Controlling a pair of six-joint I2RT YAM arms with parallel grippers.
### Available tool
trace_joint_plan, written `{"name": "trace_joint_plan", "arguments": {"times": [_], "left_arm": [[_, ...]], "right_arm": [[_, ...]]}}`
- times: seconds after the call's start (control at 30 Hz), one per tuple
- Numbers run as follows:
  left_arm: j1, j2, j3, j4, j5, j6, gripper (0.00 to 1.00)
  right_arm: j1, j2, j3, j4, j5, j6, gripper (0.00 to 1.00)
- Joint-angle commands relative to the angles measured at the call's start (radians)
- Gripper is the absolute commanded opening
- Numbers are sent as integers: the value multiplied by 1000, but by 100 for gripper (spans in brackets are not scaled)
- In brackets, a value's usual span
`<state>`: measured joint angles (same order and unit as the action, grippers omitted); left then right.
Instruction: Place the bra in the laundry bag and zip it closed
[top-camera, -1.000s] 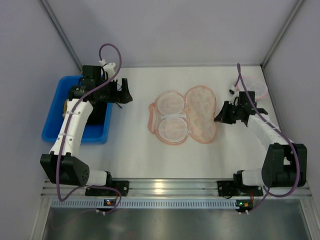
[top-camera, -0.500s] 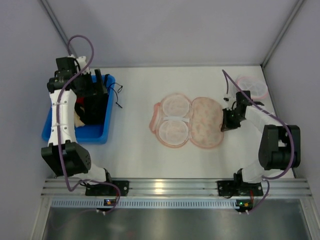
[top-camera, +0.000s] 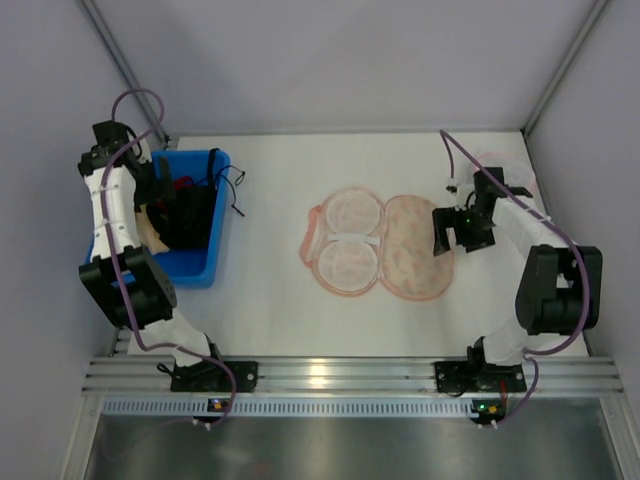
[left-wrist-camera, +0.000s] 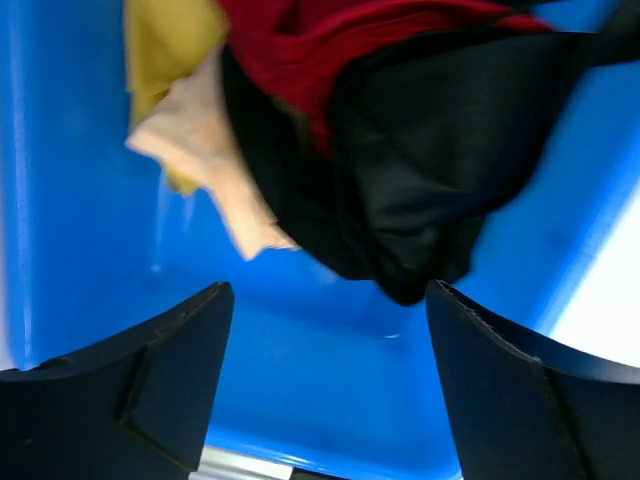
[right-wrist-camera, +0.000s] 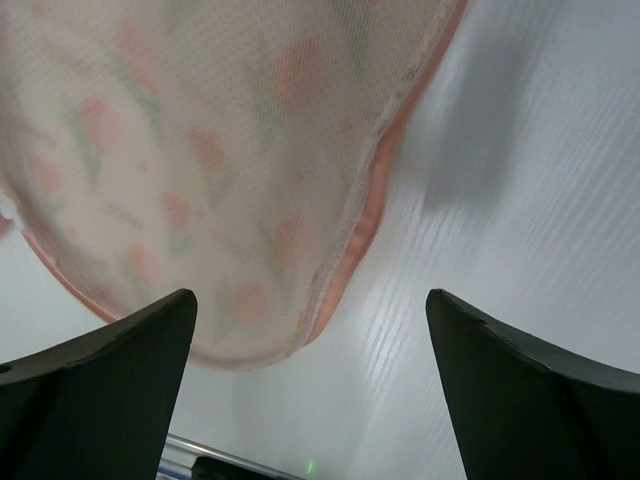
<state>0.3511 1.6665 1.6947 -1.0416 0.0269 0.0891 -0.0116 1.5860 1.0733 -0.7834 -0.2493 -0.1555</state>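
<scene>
Hovering at left over blue plastic bin (top-camera: 205, 275) with jaws of left gripper (left-wrist-camera: 328, 300) spread, empty, above tan-beige soft bra (left-wrist-camera: 215, 140) for pickup; holding jaws of right gripper (right-wrist-camera: 310, 300) wide beside opened peach-printed laundry bag (top-camera: 410, 255) on bench (top-camera: 270, 300), clear for loading.

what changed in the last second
The right claw pulled the flap of the laundry bag open rightward, then let go and stands open. The left claw swung back over the blue bin. The bin and round mesh item stayed put.
</scene>
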Motion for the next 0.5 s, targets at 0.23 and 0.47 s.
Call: {"name": "trace_joint_plan", "arguments": {"times": [0.23, 0.47], "left_arm": [[184, -5, -134, 74, -84, 32, 72], [212, 76, -109, 170, -47, 81, 59]], "right_arm": [[4, -135, 165, -161, -132, -75, 100], [157, -120, 204, -157, -127, -49, 100]]}}
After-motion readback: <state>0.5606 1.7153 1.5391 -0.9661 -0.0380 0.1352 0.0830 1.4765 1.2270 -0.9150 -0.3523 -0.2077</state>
